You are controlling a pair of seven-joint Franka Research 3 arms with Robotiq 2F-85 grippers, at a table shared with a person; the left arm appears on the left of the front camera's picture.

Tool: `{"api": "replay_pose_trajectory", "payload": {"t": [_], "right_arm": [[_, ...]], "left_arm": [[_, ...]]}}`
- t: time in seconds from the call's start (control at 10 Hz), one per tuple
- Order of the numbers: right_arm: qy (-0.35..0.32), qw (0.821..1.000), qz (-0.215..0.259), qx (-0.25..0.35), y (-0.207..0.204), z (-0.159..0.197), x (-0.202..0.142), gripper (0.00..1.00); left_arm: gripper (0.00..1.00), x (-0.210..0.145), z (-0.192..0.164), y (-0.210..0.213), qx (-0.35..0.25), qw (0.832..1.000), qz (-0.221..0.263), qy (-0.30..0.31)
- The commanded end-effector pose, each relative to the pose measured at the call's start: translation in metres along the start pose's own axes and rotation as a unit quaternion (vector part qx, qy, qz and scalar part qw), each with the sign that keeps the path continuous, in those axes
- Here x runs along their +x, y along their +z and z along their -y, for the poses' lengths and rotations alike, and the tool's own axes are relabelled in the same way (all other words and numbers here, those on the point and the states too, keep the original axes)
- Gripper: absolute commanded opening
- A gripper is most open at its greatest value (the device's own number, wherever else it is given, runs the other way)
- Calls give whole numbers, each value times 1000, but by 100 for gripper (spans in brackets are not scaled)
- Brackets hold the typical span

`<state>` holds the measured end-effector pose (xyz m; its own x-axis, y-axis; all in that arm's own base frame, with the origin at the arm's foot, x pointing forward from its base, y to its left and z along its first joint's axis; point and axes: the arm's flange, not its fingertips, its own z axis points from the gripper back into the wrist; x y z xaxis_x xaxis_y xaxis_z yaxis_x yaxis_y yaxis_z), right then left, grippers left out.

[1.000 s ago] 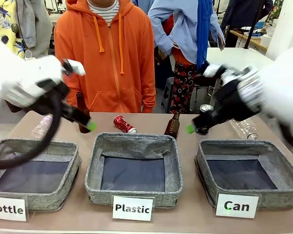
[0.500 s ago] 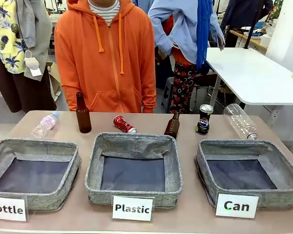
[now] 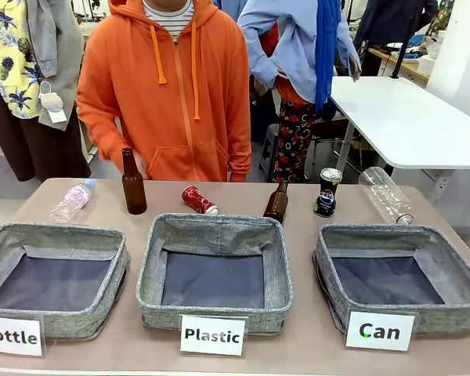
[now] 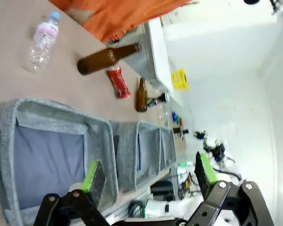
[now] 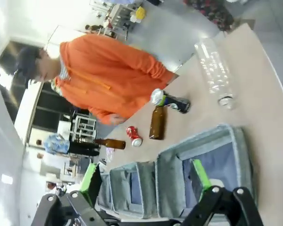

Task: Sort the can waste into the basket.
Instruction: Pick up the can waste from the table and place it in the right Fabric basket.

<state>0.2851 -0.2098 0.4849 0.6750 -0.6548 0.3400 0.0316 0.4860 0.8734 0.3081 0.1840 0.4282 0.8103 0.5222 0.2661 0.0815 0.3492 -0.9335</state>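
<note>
The crushed red can [image 3: 198, 200] lies on its side at the back of the table, behind the middle bin. To its right the dark can [image 3: 327, 192] with a silver top stands upright, just behind the grey basket [image 3: 330, 270] labelled "Can", whose dark lining is bare. In the left wrist view my left gripper [image 4: 149, 172] is open, high over the bin at the other end; the red can [image 4: 119, 82] and dark can [image 4: 158, 100] lie far off. My right gripper [image 5: 145, 175] is open above the basket [image 5: 231, 133], well short of the dark can [image 5: 172, 101] and red can [image 5: 132, 135].
Bins labelled "Bottle" [image 3: 113, 239] and "Plastic" [image 3: 153, 270] sit left of the basket. One brown glass bottle stands and another lies at the back, and clear plastic bottles [image 3: 72, 200] [image 3: 385, 194] lie at both ends. A person in an orange hoodie [image 3: 172, 94] stands at the far edge.
Both arms, a second ago over the back of the table, have drawn out of the front view. The person's hand has come down behind the left brown bottle.
</note>
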Motion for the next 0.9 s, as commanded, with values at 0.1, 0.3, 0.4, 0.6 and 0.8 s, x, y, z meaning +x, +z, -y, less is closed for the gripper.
{"api": "replay_pose_trajectory", "payload": {"t": [0.1, 0.3, 0.4, 0.6, 0.8], "right_arm": [[28, 1000, -8, 10, 2, -18, -3, 100], [28, 1000, -8, 10, 2, -18, -3, 100], [28, 1000, -8, 10, 2, -18, -3, 100], [28, 1000, -8, 10, 2, -18, -3, 100], [28, 1000, -8, 10, 2, -18, -3, 100]], "left_arm": [[100, -5, 4, 8, 2, 1000, -21, -20], [100, -5, 4, 8, 2, 1000, -21, -20], [100, -5, 4, 8, 2, 1000, -21, -20], [100, -8, 5, 8, 8, 1000, -22, -7], [100, -9, 21, 3, 63, 995, -56, -48]]}}
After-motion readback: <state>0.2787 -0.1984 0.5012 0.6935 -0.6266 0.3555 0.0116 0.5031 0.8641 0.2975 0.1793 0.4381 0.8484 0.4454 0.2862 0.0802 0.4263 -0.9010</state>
